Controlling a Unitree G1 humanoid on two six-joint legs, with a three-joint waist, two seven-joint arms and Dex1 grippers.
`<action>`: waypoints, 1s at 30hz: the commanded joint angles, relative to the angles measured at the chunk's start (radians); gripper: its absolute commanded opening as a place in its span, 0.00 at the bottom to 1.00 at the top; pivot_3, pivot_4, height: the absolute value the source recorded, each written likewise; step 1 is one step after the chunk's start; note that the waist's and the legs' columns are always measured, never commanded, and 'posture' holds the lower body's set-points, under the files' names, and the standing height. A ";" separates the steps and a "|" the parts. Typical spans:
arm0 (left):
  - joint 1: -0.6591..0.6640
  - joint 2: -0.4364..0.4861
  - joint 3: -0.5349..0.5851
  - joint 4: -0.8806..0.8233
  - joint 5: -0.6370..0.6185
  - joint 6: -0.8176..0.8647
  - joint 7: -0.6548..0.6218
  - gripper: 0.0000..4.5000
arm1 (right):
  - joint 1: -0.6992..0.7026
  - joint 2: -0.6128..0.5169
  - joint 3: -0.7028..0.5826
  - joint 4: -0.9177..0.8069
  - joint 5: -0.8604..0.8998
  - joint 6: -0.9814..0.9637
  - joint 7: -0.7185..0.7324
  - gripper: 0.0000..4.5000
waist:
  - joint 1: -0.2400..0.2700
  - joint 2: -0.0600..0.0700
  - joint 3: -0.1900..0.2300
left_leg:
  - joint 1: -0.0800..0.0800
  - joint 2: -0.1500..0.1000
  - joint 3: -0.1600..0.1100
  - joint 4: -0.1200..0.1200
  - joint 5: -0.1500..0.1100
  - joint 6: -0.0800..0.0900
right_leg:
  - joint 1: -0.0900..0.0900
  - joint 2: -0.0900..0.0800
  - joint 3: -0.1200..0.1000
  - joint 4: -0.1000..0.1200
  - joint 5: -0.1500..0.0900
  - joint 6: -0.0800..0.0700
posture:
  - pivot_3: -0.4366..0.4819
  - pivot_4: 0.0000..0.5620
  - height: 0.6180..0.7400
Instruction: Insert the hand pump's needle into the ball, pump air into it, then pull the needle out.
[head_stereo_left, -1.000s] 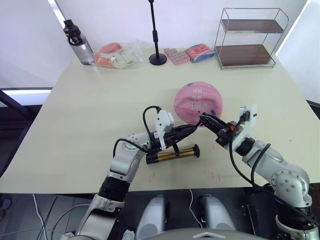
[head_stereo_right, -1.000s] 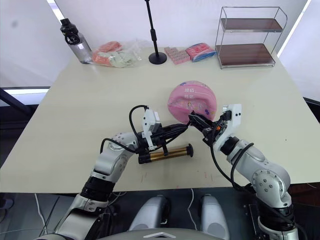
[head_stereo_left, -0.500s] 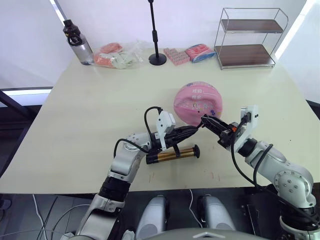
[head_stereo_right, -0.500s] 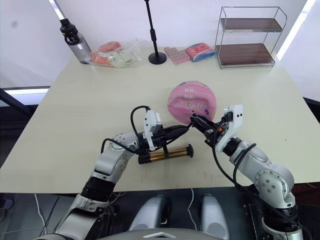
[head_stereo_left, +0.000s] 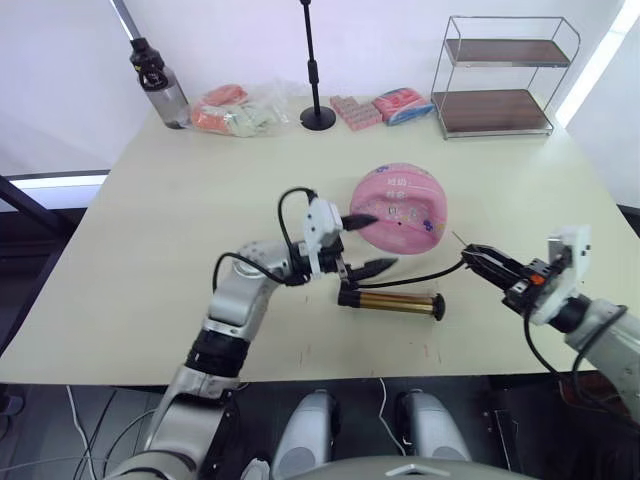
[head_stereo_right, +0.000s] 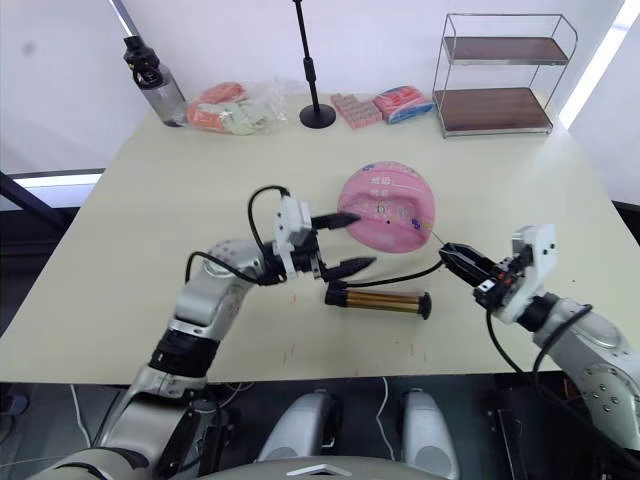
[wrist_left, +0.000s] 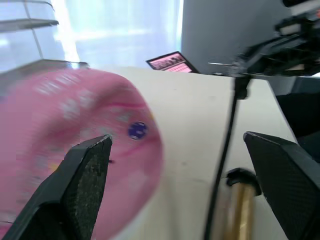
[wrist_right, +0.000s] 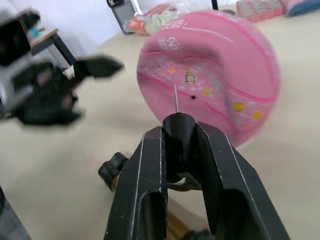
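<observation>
1. The right gripper (wrist_right: 182, 131) has its fingers clamped on the black fitting of the needle (wrist_right: 175, 98), pin sticking out straight ahead. My guess is it's held by the fitting so the bare pin stays free and lines up with the valve. In the right wrist view the tip sits just beside the small dark hole on the ball (head_stereo_left: 398, 207), not in it.

2. The left gripper (head_stereo_left: 362, 242) has its fingers spread wide with nothing between them, in the air by the near-left side of the pink ball. Looks like it's going to brace the ball so it won't roll when the pin gets pushed.

3. The hand pump (head_stereo_left: 391, 300) lies flat on the bench (head_stereo_left: 150, 250) just in front of the ball, its black hose curving off to the right gripper.

4. The wire shelf rack (head_stereo_left: 505, 75) at the far right corner looks bare on both tiers. A clear plastic bag (head_stereo_left: 240, 108) at the far left holds orange and pale packets, next to a water bottle (head_stereo_left: 157, 83).
</observation>
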 joint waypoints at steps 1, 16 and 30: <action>-0.066 -0.004 0.023 0.026 -0.011 0.006 0.001 0.99 | 0.021 -0.033 -0.054 0.021 -0.071 -0.128 0.131 0.07 | 0.000 0.000 0.000 | 0.000 0.000 0.000 0.000 0.000 0.000 | 0.000 0.000 0.000 0.000 0.000 0.000 | 0.48 0.27 1.00; -0.322 0.029 0.006 0.349 0.142 -0.030 0.040 0.99 | 0.067 -0.013 -0.089 0.152 -0.248 -0.459 0.344 0.07 | -0.002 -0.001 0.001 | 0.000 -0.001 0.000 0.000 0.000 0.000 | 0.000 0.000 0.000 0.000 0.000 0.000 | 0.48 0.27 1.00; -0.529 -0.079 -0.003 0.851 0.285 -0.264 0.077 0.50 | 0.054 0.028 -0.055 0.168 -0.284 -0.504 0.345 0.07 | 0.001 -0.002 0.001 | 0.000 -0.002 0.000 0.000 0.000 0.000 | 0.000 0.000 0.000 0.000 0.000 0.000 | 0.48 0.27 1.00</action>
